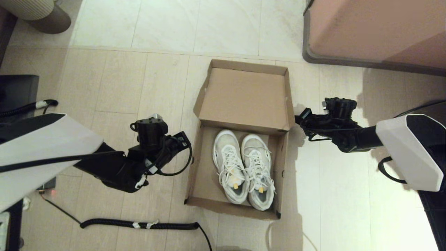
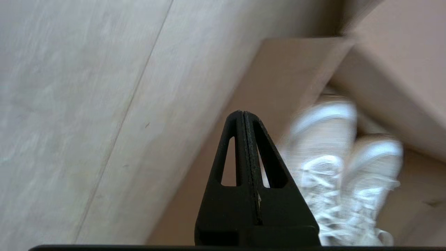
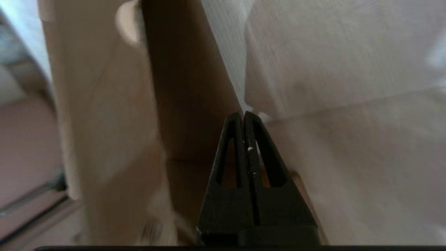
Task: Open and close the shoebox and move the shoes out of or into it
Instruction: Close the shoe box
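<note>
The brown cardboard shoebox (image 1: 196,174) lies open on the floor, its flap lid (image 1: 245,96) folded back on the far side. The two white lace-up shoes (image 1: 244,167) sit side by side inside, toes toward the lid, with yellow tags showing. My left gripper (image 1: 185,139) hovers just outside the box's left wall, shut and empty. The left wrist view has the closed tips (image 2: 243,113) over the box wall (image 2: 278,73), with the shoes (image 2: 334,164) beyond. My right gripper (image 1: 299,120) is by the lid's right edge, shut and holding nothing (image 3: 243,114), beside cardboard (image 3: 104,122).
A large pink-brown furniture block (image 1: 376,31) stands at the far right. A black coiled cable (image 1: 139,225) lies on the floor near the box's front left. A round striped object (image 1: 38,12) sits at the far left, and a dark item (image 1: 17,90) is at the left edge.
</note>
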